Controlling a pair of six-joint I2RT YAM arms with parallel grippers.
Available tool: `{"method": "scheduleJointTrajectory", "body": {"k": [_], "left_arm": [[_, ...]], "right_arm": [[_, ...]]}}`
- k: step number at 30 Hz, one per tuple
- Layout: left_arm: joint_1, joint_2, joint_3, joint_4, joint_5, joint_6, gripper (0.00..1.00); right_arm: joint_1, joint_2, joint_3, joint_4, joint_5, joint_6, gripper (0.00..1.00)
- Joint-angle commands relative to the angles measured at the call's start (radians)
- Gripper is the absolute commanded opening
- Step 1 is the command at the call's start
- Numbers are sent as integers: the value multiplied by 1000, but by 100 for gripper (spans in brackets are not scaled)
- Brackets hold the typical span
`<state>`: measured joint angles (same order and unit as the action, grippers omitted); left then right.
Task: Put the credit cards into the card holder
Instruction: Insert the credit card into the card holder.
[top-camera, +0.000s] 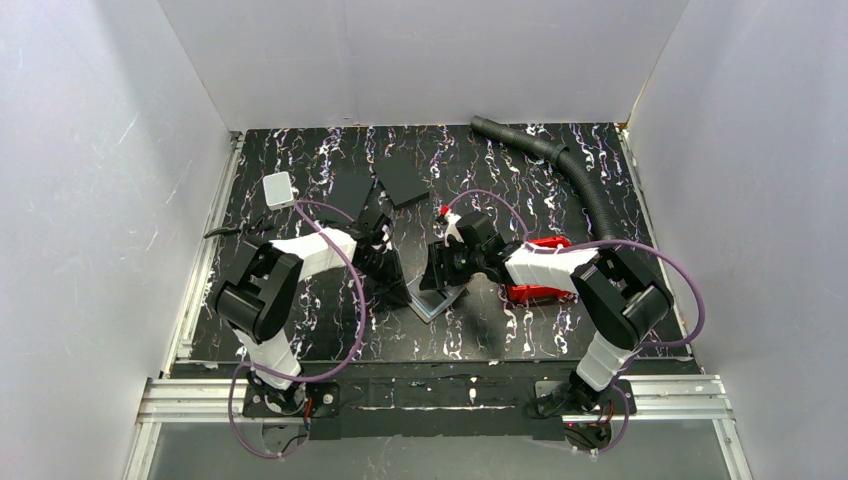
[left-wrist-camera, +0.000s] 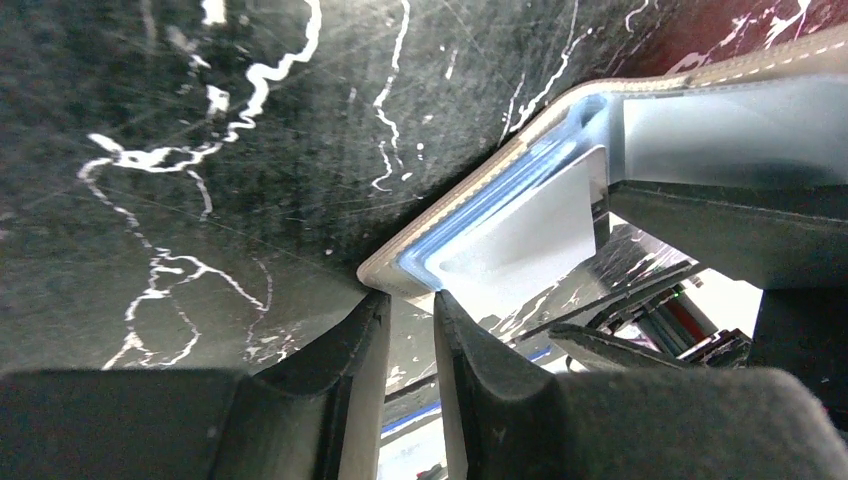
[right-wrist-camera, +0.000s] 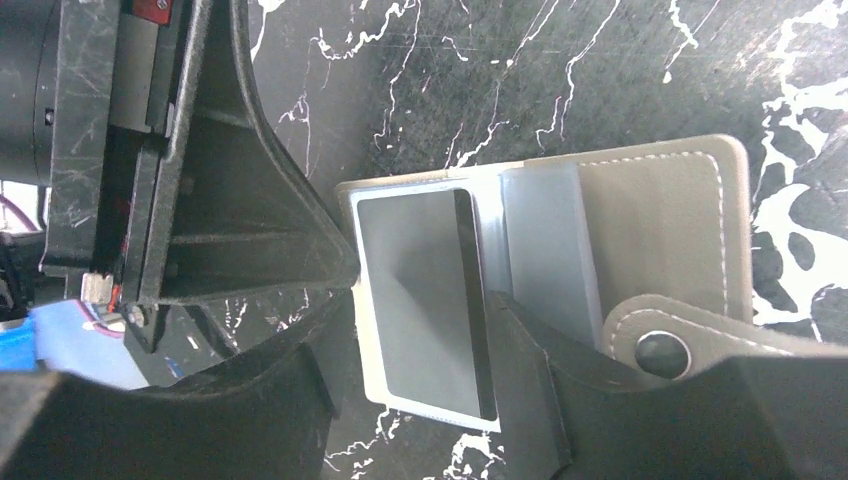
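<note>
Progress near the middle by the look of it, with nothing clearly finished; card holder open, inner face up, on marbled black table between both arms, snap tab sticking out at one side; one dark glossy credit card lying on inner face just beside translucent pocket, long edge exposed, so apparently not yet slid home.

Right gripper with fingers spread to either side of that credit card, one finger overlapping a corner; true hold on card edges or mere bracketing, cannot tell. Left gripper with fingers drawn close, slim gap left, tips right at corner of card holder; pinching that corner or only touching, cannot tell.

Left to do, as a judgement: pushing this credit card fully under pocket, then fetching any others. No further cards made out from above; two matte black slabs and white box at far side, apparently not cards; red tray mostly hidden under right arm, contents unseen.

No brand, number or name readable on card face, plain and reflective; no stamp on leather, only white stitching.
</note>
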<state>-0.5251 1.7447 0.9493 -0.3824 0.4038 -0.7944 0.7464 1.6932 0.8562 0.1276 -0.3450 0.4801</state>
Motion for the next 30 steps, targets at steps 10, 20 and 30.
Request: {"method": "scheduleJointTrajectory", "body": {"k": [10, 20, 30], "left_arm": [[73, -149, -22, -137, -79, 191, 37], [74, -304, -116, -28, 104, 97, 50], [71, -310, -206, 131, 174, -51, 45]], "right_arm": [[63, -193, -11, -113, 227, 62, 78], [174, -145, 55, -219, 336, -132, 69], [191, -73, 55, -208, 375, -133, 46]]}}
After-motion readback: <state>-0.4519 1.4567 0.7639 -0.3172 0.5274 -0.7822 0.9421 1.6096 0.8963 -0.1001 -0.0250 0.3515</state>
